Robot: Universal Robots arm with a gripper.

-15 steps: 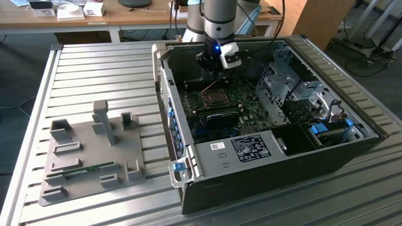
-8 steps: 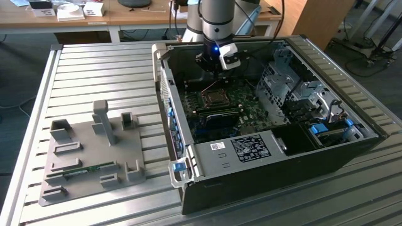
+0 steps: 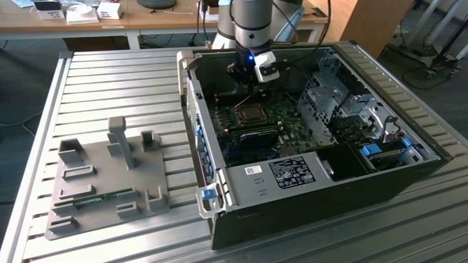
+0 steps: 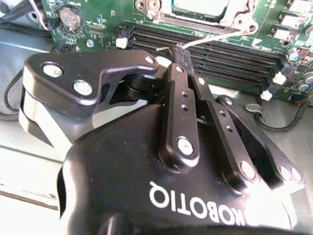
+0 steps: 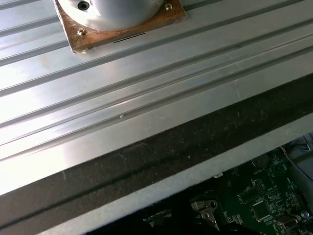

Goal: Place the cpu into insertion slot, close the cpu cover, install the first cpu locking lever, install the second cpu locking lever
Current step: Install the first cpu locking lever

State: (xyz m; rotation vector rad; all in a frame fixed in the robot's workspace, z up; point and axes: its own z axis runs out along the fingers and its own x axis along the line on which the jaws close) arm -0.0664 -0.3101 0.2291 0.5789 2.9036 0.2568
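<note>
One hand (image 3: 249,82) is down in the case beside the cpu (image 3: 253,113) in the insertion slot (image 3: 238,116).

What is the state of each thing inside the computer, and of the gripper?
computer case: open, lying on its side.
cpu: seated in the insertion slot.
cpu cover: apparently down over the cpu.
locking lever: raised, not latched.
memory slots: empty on the gripper's side.
gripper: shut, at the lever's end.

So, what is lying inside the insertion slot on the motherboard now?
In the exterior view, the insertion slot holds a dull grey square, apparently the cpu, framed by the metal cpu cover. The contacts beneath are covered.
</note>
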